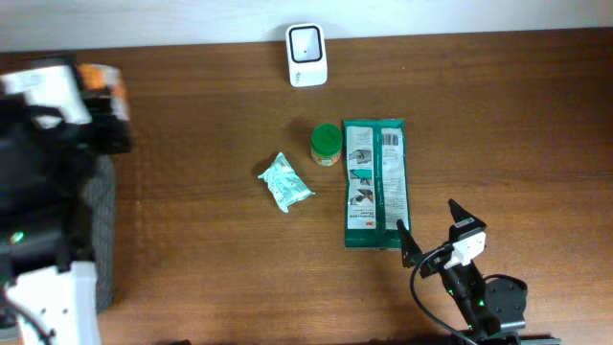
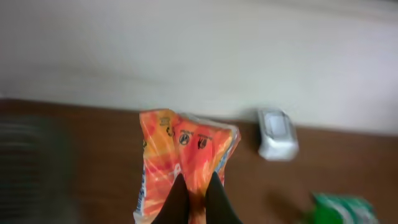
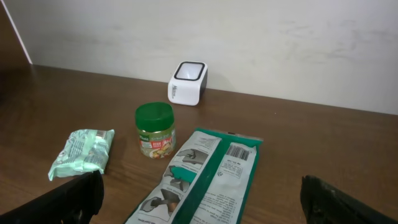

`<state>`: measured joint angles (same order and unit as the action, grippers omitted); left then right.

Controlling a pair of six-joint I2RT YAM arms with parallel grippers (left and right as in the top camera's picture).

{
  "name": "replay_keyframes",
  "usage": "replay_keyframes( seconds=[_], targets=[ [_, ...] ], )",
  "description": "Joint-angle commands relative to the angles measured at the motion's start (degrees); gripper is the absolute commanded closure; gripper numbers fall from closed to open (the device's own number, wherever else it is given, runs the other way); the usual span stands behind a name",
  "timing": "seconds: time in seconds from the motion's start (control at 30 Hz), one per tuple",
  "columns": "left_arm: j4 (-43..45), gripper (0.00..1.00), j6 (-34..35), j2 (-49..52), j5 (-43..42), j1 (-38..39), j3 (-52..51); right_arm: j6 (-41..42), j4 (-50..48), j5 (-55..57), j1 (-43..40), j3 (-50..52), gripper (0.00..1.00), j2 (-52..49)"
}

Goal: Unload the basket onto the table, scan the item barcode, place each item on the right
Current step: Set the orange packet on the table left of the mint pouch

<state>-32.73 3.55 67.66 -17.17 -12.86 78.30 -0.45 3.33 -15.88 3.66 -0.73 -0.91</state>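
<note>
The left gripper (image 2: 196, 186) pinches an orange packet (image 2: 186, 143) at the far left, well apart from the white scanner (image 1: 306, 55), so it is not being scanned now; the right gripper (image 1: 426, 218) stands spread.

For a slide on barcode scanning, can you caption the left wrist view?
Left pincer shut on an orange packet, with the white scanner beyond it on the table.

Mock checkout bench: barcode scanner (image 1: 306, 56) on wood table (image 1: 211, 115) w/ grocery packs (image 1: 375, 182), bare white wall (image 3: 249, 37).
</note>
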Motion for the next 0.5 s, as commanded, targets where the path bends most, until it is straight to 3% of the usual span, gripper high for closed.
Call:
replay_keyframes(
  seconds=[0.0,0.13,0.37,0.47],
  targets=[
    [-3.7,1.00,1.2,5.7,-1.5,8.0,0.3,-0.2,0.8,0.0,-0.3,0.0,0.02,0.4],
    [-7.4,1.00,1.2,12.5,0.5,14.9,0.3,-0.2,0.8,0.0,-0.3,0.0,0.02,0.4],
    [-9.7,1.00,7.6,21.9,22.2,26.9,0.3,-0.2,0.8,0.0,-0.3,0.0,0.02,0.4],
    [-12.5,1.00,12.4,24.7,26.8,29.8,0.3,-0.2,0.8,0.0,-0.3,0.0,0.02,0.4]
  ],
)
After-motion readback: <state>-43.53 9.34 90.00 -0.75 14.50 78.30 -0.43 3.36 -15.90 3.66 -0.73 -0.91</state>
